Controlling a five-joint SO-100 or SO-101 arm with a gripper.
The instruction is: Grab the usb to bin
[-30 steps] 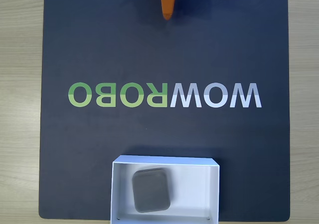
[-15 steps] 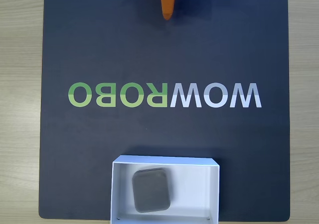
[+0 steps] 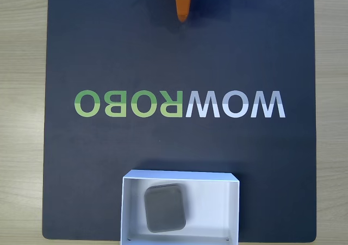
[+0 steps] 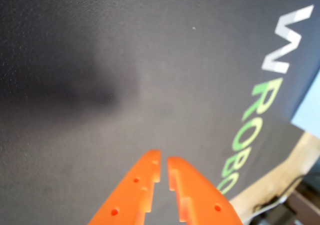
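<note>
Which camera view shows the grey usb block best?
The fixed view shows it best: the usb lies whole and unobstructed on the floor of the white bin, left of its middle. The wrist view looks at the dark mat past the closed orange gripper, with no grey block there.

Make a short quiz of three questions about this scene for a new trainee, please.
1. True or false: the usb lies inside the bin.
2. What is the gripper holding in the wrist view? A) the usb B) nothing C) the bin
3. Fill in: the bin stands on the dark ____ with the green and white lettering.

Key:
1. True; it rests on the white floor, left of the middle in the fixed view.
2. B; the orange fingers are nearly together over bare mat.
3. mat
</note>
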